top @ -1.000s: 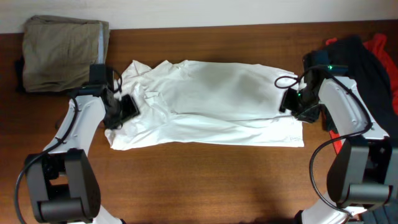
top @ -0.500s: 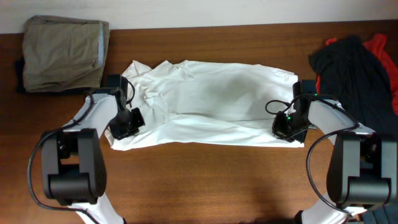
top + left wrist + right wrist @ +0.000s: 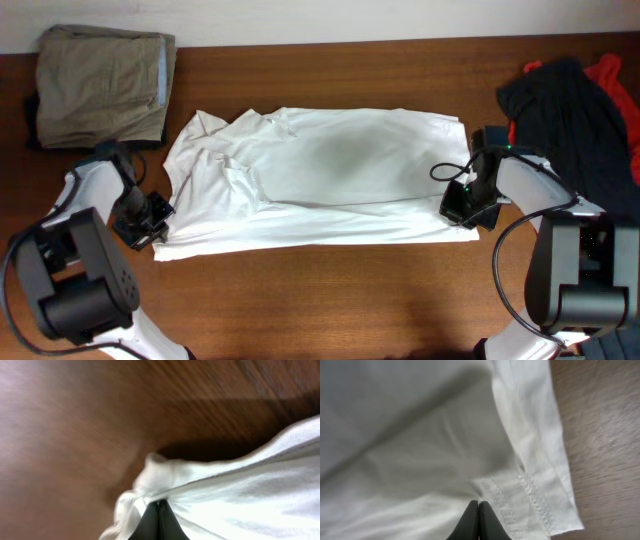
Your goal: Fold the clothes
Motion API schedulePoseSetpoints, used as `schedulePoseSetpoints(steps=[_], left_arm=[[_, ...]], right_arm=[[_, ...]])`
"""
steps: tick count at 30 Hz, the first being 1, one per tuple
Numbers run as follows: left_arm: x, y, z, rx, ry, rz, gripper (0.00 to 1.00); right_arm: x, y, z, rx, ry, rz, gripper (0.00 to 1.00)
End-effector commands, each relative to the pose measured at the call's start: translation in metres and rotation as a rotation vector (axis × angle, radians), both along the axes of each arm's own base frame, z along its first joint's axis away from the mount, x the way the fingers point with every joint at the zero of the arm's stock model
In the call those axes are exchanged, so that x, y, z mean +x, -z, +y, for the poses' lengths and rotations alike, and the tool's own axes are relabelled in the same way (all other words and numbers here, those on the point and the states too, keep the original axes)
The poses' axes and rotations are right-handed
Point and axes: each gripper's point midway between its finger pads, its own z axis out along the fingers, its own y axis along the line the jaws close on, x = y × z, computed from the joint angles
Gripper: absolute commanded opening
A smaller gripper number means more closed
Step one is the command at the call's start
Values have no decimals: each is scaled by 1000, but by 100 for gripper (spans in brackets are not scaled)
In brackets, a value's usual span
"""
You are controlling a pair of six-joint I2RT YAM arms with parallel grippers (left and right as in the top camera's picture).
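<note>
The clothes, a white shirt [image 3: 330, 180], lie spread flat across the middle of the table in the overhead view. My left gripper [image 3: 152, 222] is at the shirt's front left corner, shut on a bunched bit of fabric [image 3: 150, 472]; its jaws [image 3: 159, 504] meet with cloth pinched at the tips. At the front right corner my right gripper [image 3: 462, 208] is shut on the shirt beside the stitched hem [image 3: 535, 495], its jaws [image 3: 478, 503] pressed together on a fold. The shirt [image 3: 420, 435] fills most of the right wrist view.
Folded khaki trousers [image 3: 100, 85] lie at the back left corner. A heap of black and red garments [image 3: 575, 105] sits at the right edge, close to my right arm. Bare wooden table [image 3: 330, 290] runs along the front.
Both grippers dropped to the shirt's front corners and shut on it. The left one then pulled left, drawing the shirt wider and flatter; the right one stayed put.
</note>
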Motion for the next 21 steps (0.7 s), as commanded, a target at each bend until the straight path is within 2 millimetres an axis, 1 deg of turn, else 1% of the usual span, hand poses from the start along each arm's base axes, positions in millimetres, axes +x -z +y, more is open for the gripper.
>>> schedulePoseSetpoints(steps=[1, 2, 3, 4, 5, 6, 7, 9, 10, 14, 16, 18, 21], left_arm=[[6, -43, 14, 84, -26, -122, 1], [7, -56, 13, 91, -24, -157, 1], [6, -62, 12, 94, -25, -166, 4], [4, -63, 12, 93, -25, -162, 13], [4, -62, 11, 90, -25, -161, 19], [4, -62, 10, 85, -25, -163, 20], [5, -62, 10, 85, -25, -163, 23], [5, -62, 10, 86, -25, -164, 28], [5, -62, 10, 86, -25, -164, 30], [6, -62, 11, 86, -25, -167, 32], [6, -62, 11, 87, -25, -168, 32], [6, -62, 11, 87, -25, -168, 33], [7, -62, 11, 88, -25, -174, 33]], right_arm=[[16, -20, -6, -30, 10, -27, 5], [19, -23, -4, -19, 10, -33, 11], [21, -23, -2, -13, 8, -39, 41], [22, -23, -2, -13, 8, -44, 65], [21, -22, -5, -26, -3, -41, 65], [16, -19, -5, -27, -3, -28, 59], [11, -14, -4, -26, -3, -16, 48], [10, -4, -3, -23, -2, -27, 30], [11, 0, -3, -23, 2, -40, 27], [17, 3, -4, -26, 2, -70, 33], [20, 3, -4, -27, 2, -85, 33], [25, 5, -4, -28, 10, -98, 28], [32, 10, -5, -30, 29, -117, 27]])
